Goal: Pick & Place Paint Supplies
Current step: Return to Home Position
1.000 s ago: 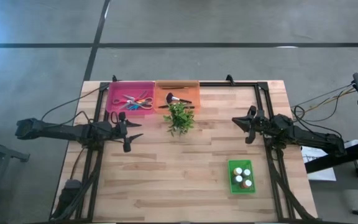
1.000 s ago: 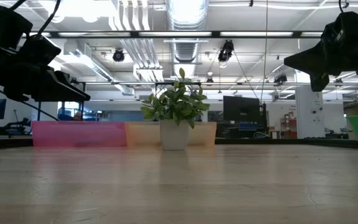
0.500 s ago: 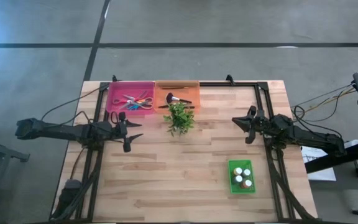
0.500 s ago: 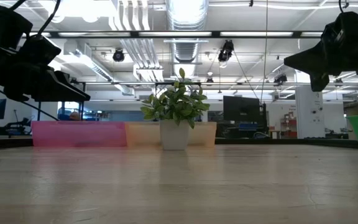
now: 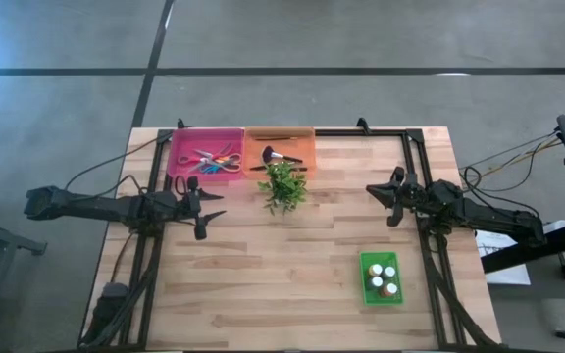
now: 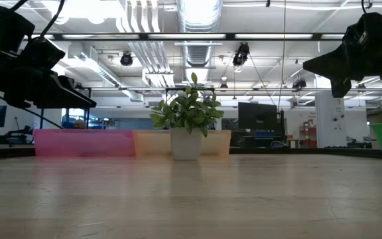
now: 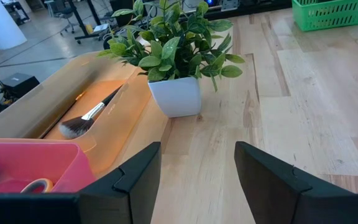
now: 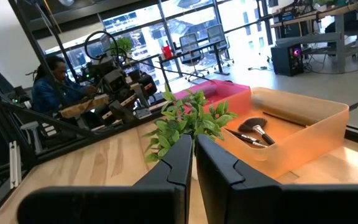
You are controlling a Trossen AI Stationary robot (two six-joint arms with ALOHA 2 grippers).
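Observation:
An orange tray (image 5: 281, 145) at the far edge holds dark-handled brushes, one with a fluffy head (image 7: 74, 127). A green basket (image 5: 382, 278) at the near right holds several small capped paint bottles (image 5: 382, 279). A pink tray (image 5: 207, 152) holds scissors and other tools. My left gripper (image 5: 206, 213) hangs open and empty above the table, near the pink tray. My right gripper (image 5: 393, 197) hangs shut and empty above the table's right side. A leafy plant in a white pot (image 5: 282, 186) stands between them.
The plant (image 7: 176, 59) stands just on the near side of the orange tray (image 7: 82, 106). Black frame rails (image 5: 420, 186) run along the table's left, right and far edges. Bare wood lies between the arms. A person sits beyond the table in the right wrist view (image 8: 55, 87).

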